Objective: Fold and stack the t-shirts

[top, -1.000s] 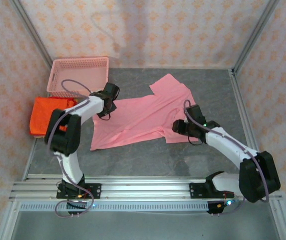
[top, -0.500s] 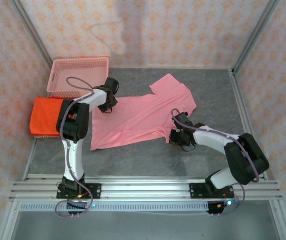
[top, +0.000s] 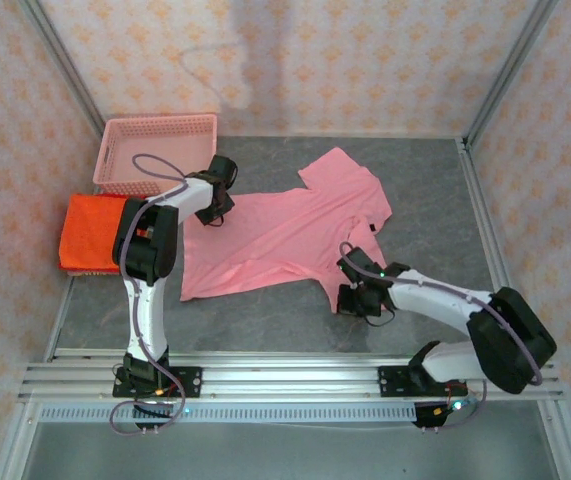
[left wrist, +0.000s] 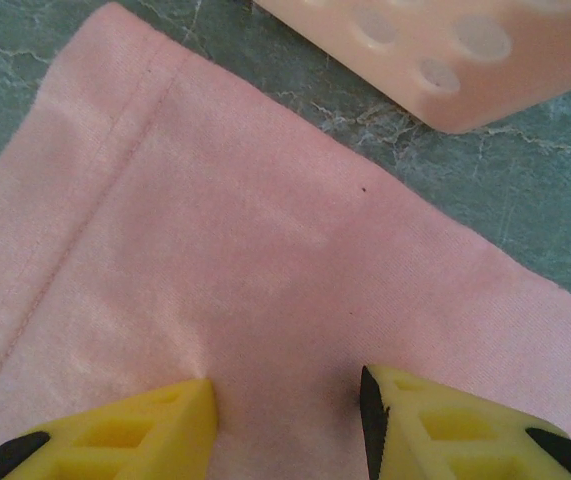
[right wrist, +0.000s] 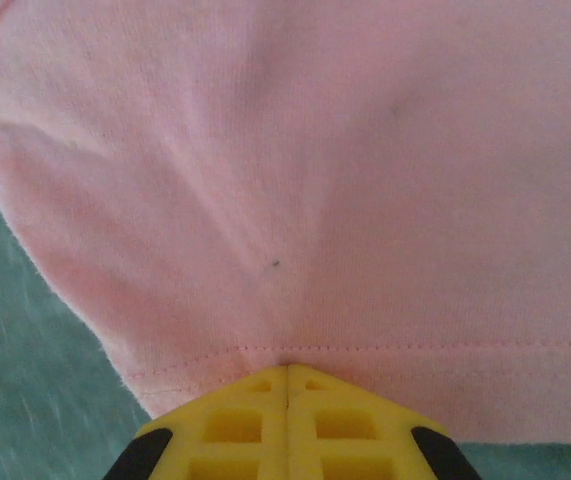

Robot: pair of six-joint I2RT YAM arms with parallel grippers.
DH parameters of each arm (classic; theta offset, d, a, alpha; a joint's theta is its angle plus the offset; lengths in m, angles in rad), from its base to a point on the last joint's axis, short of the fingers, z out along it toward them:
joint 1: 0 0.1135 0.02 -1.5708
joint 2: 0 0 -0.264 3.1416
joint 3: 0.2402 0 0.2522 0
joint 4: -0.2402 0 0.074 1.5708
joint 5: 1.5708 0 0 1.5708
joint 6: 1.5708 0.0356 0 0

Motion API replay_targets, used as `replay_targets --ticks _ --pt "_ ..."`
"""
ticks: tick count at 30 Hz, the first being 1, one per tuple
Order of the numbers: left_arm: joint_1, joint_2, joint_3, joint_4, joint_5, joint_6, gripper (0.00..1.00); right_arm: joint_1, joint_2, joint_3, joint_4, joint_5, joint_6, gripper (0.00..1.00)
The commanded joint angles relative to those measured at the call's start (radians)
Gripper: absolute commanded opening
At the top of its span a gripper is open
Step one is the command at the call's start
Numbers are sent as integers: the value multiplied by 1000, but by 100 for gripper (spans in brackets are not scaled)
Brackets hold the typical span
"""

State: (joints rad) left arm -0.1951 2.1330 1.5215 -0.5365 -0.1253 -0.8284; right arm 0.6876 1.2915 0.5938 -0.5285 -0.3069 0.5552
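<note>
The light pink t-shirt point(top: 285, 235) lies spread on the grey table, its upper part reaching toward the back right. My left gripper point(top: 213, 212) rests on the shirt's left corner beside the basket. Its yellow fingers point(left wrist: 155, 430) are open and pressed onto the pink cloth point(left wrist: 265, 250), with cloth across the gap. My right gripper point(top: 346, 292) is shut on the stitched hem point(right wrist: 287, 375) at the shirt's near right edge, and the pink cloth point(right wrist: 315, 180) stretches away from it. A folded orange-red t-shirt point(top: 95, 232) lies at the left.
A rigid pink mesh basket point(top: 155, 150) stands at the back left, its corner point(left wrist: 445, 50) just beyond the left gripper. Bare grey table point(top: 265, 315) lies between the shirt and the rail. Metal frame posts run along both sides.
My right gripper has moved toward the near edge with the hem in it, drawing that edge of the pink shirt along. The left gripper shifted slightly back toward the basket, then stayed put.
</note>
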Motion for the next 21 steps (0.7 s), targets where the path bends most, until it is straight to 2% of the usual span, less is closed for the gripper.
replay_targets --ticks 1,6,8,9,11,18,21 --pt "14 76 5 -33 47 -8 44 37 -74 -3 -175 -20 64 1" --pt "22 106 46 -46 48 1 44 44 -181 45 -270 -54 50 2" --pt "25 117 64 -52 49 5 44 44 -208 83 -260 -70 34 7" --pt "26 124 71 -53 50 6 44 44 -218 111 -247 -51 24 13" --pt "27 132 79 -51 52 9 44 28 -211 160 -204 1 -2 15" --pt "42 203 172 -94 59 31 45 -185 43 288 30 74 -100 17" --pt "47 197 164 -94 64 29 45 -283 168 379 110 108 -139 23"
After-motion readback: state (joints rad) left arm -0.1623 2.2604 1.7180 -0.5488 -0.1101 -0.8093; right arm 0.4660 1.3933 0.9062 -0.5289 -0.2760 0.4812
